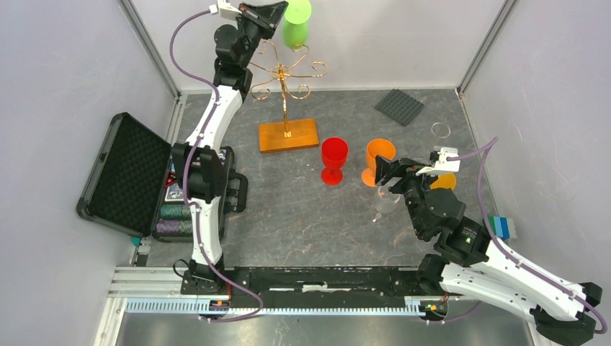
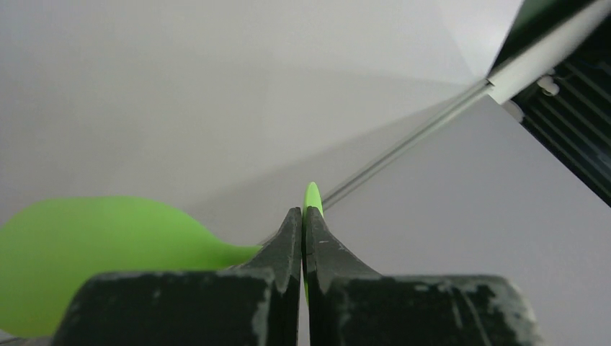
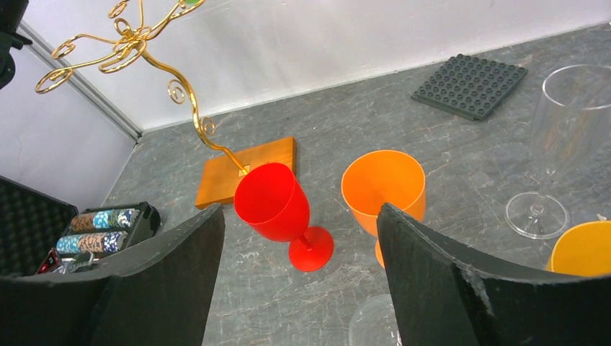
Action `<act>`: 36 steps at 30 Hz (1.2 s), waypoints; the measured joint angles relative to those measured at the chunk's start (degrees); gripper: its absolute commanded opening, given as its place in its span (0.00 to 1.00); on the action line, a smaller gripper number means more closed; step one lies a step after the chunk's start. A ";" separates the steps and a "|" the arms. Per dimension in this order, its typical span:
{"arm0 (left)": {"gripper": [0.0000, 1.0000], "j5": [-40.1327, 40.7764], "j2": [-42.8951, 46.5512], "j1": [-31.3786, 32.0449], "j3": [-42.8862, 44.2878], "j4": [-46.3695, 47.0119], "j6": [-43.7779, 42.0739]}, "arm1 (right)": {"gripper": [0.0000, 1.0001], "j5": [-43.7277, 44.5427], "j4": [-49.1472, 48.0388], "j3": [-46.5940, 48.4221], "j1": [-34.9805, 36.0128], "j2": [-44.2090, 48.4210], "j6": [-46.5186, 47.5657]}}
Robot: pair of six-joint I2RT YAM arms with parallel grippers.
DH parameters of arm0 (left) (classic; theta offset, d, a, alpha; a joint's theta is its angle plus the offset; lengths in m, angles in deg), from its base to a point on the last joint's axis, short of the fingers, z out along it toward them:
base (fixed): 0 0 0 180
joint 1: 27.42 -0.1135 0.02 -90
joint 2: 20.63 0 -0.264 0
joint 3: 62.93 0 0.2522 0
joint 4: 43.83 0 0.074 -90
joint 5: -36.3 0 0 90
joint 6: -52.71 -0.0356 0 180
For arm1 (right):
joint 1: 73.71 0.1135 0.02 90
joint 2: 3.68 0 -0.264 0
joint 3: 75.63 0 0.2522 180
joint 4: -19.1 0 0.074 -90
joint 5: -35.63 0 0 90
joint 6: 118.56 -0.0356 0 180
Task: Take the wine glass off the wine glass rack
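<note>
A green wine glass [image 1: 295, 32] hangs upside down, foot uppermost, high at the back, just above the curly top arms of the gold wine glass rack [image 1: 287, 72]. I cannot tell whether the glass touches the arms. My left gripper [image 1: 282, 11] is shut on the glass's thin foot. In the left wrist view the foot's edge [image 2: 312, 196] sticks out between the shut left gripper [image 2: 303, 214], with the bowl [image 2: 86, 245] to the left. My right gripper [image 3: 299, 211] is open and holds nothing, high over the table, facing a red glass [image 3: 270, 202] and an orange glass [image 3: 382, 180].
The rack's wooden base [image 1: 288, 135] sits at mid-back. A clear glass [image 3: 569, 130], a yellow cup [image 3: 583, 249] and another clear glass [image 3: 371, 324] are near the right gripper. A grey studded plate [image 1: 398, 106] lies back right. An open black case [image 1: 130, 176] with chips lies left.
</note>
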 measured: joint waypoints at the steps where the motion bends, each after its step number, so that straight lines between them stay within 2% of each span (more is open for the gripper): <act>1: 0.02 -1.03 -0.33 0.00 0.83 0.48 0.55 | 0.85 -0.28 -0.17 -0.07 0.00 0.09 0.15; 9: 0.02 -7.23 -0.57 0.15 2.97 7.61 6.62 | 0.89 -3.19 -3.34 -2.08 0.00 2.40 1.22; 18: 0.02 -11.50 4.04 1.64 -7.43 15.78 20.17 | 0.98 -11.02 -11.69 -2.45 0.00 1.38 5.92; 30: 0.02 -14.69 24.55 7.48 -24.11 24.11 32.79 | 0.98 -20.13 -19.06 -0.83 0.00 -5.05 7.02; 36: 0.02 -12.55 37.03 9.11 -38.27 26.29 39.10 | 0.98 -25.59 -22.29 5.84 0.00 -5.97 7.10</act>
